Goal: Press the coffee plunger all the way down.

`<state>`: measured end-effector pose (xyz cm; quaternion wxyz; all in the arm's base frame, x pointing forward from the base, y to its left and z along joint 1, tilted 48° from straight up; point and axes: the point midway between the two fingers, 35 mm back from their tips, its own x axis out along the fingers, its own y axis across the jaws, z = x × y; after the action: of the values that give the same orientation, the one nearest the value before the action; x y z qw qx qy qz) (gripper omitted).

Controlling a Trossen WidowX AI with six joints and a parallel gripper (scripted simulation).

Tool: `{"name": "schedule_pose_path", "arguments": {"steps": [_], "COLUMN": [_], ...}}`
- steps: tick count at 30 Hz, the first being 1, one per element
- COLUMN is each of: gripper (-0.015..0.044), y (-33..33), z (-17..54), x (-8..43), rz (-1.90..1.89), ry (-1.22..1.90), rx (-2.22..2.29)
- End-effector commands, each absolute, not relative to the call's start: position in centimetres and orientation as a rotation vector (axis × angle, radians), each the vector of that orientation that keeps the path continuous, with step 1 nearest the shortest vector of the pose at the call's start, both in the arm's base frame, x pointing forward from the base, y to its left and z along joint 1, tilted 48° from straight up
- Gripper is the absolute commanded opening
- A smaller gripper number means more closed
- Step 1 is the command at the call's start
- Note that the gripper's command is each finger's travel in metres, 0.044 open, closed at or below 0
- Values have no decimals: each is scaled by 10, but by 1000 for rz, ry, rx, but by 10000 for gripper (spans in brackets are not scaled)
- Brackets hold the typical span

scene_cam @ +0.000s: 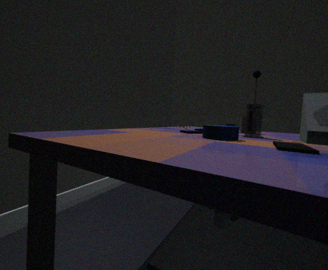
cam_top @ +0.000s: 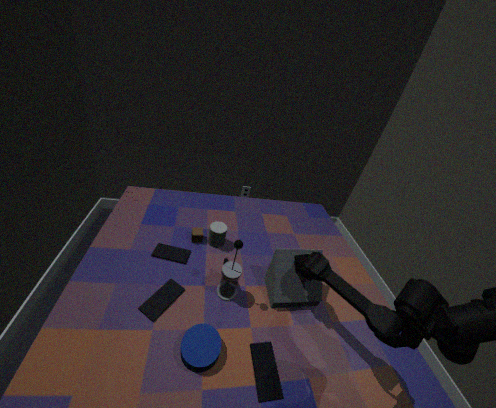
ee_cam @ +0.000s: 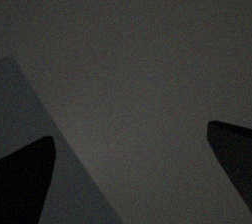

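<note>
My gripper point(cam_top: 303, 264) hangs with its jaws spread wide and nothing between them, out past the table's right edge. The coffee press point(cam_top: 229, 280) stands upright near the tabletop's middle, its plunger knob point(cam_top: 238, 244) raised high, apart from me.

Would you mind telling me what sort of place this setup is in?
Probably a dim test room, not a kitchen: a checkered table against bare walls, a coffee press among scattered blocks, and a robot arm with its hand open.
</note>
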<state>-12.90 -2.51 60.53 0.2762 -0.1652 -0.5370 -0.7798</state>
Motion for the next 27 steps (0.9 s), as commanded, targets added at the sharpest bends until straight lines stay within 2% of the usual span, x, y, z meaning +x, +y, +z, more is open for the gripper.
{"name": "schedule_pose_path", "arguments": {"steps": [1, 2, 11, 19, 22, 27], "gripper": [426, 440, 440, 440, 440, 440], "y": [-26, -28, -65, -146, -169, -224], "z": [606, 608, 627, 629, 619, 591], "x": [-127, -125, -82, -2, 12, 63], "rz": [-2096, -2097, -2071, -1923, -1907, -1711], "ry": [-1432, -1413, -1156, -662, -517, -223], "rx": [-454, -472, -689, -968, -1008, -1093]}}
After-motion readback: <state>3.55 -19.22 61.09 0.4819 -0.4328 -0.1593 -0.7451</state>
